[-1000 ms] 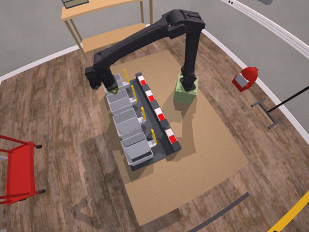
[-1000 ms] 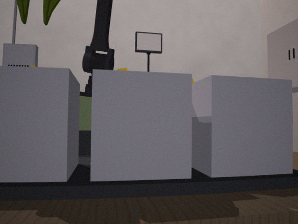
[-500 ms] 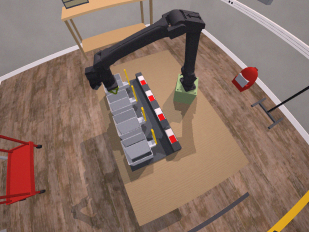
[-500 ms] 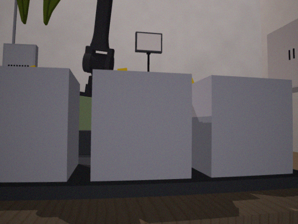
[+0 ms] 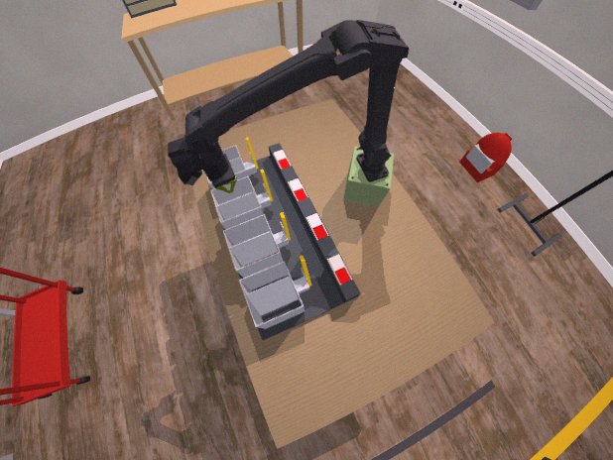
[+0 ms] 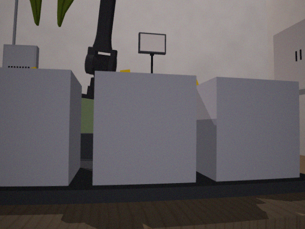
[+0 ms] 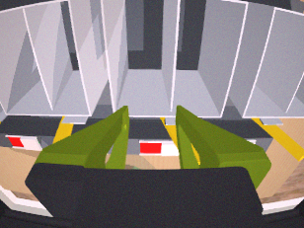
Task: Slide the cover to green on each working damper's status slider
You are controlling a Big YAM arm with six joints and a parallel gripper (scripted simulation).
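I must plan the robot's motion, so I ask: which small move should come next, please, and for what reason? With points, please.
Probably shift the open jaws (image 5: 227, 186) (image 6: 48, 25) toward the nearest yellow handle (image 5: 266, 185) and try it. All four sliders show red, the jaws hang above the dampers with nothing between them, and looks alone cannot tell which damper works.

The end effector (image 5: 226, 186) (image 6: 48, 25) (image 7: 152, 113) has shifted a little along the row of dampers, rightward in the exterior view, bringing its fingertips nearer the central damper housing (image 6: 144, 128) there.
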